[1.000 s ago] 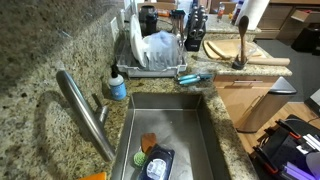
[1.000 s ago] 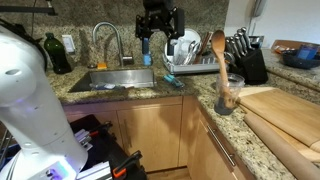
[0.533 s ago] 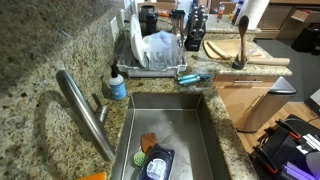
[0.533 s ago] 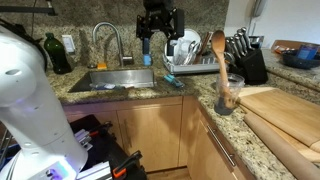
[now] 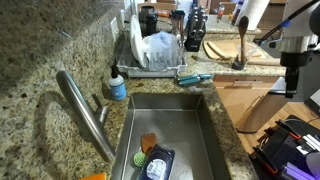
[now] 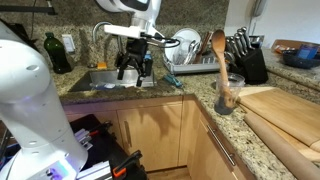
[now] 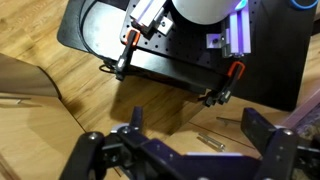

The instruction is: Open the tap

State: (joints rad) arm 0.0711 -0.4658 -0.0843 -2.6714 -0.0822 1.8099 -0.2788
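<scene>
**Panda arm and tap before contact.** The gripper [image 6: 135, 71] hung fingers-down at the near side of the sink [image 5: 190, 125], about level with the front edge of the granite counter [image 6: 170, 89]. The wrist view looked past the gripper [image 7: 190, 140] onto wood floor and a black clamped base plate [image 7: 180, 72]. From this it was judged to lie out beyond the counter front, not over the basin. The jaws stood wide apart, with nothing between them.

The tap [image 5: 85, 115] stood on the far side of the sink, by the backsplash. In an exterior view its arch [image 6: 106, 32] rose behind and slightly left of the gripper, well apart from it, with the whole basin between. Seen from above, its long tube ran obliquely along the sink's rim. What appeared to be the short lever [image 5: 99, 103] projected from the side of the tube; its base was not clearly shown.

The coming reach was therefore judged to run away from the counter front, across the basin towards the far wall, ending at the lever and not at the spout.

Open room lay over the basin. The constraints were the soap bottle [image 5: 117, 86], just beside the lever on the side of the dish rack [image 5: 150, 69], the tube itself overhanging the approach, and the wall close behind.
</scene>
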